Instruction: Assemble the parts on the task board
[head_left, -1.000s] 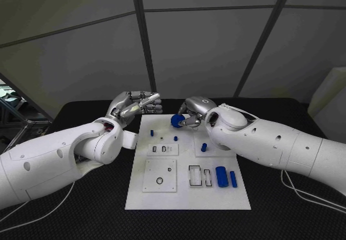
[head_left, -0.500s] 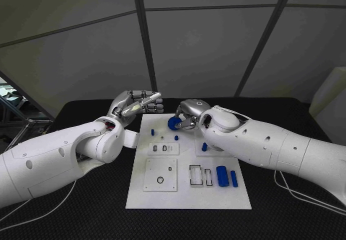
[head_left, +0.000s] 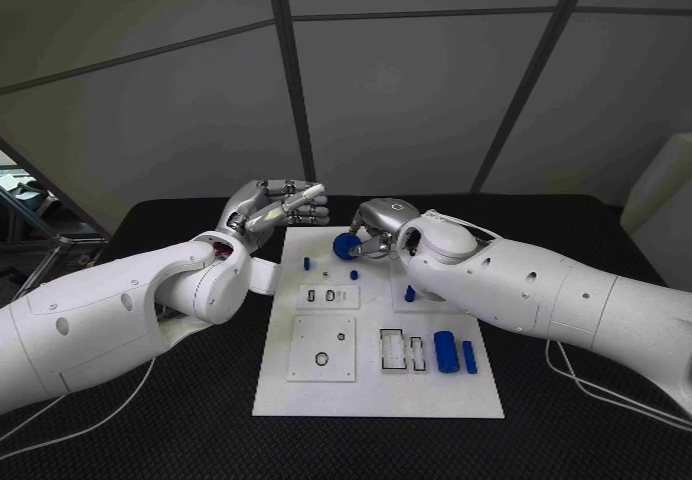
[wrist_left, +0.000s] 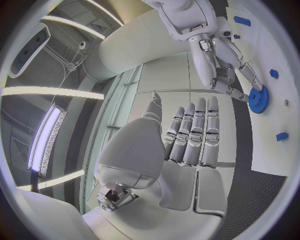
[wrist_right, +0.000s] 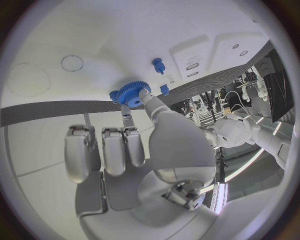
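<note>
On the near end of the white board (head_left: 378, 400) two blue cylinders (head_left: 453, 353) lie untouched. Farther up, the right hand (head_left: 378, 228) pinches the blue gear (head_left: 348, 245), now lower and shifted left (probably being laid down on the board). Beyond, the left hand (head_left: 271, 208) hovers empty, fingers loosely curled.

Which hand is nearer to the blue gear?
Right. The right hand holds the blue gear in its fingers over the task board; the left hand hangs apart, off its far left corner.
</note>
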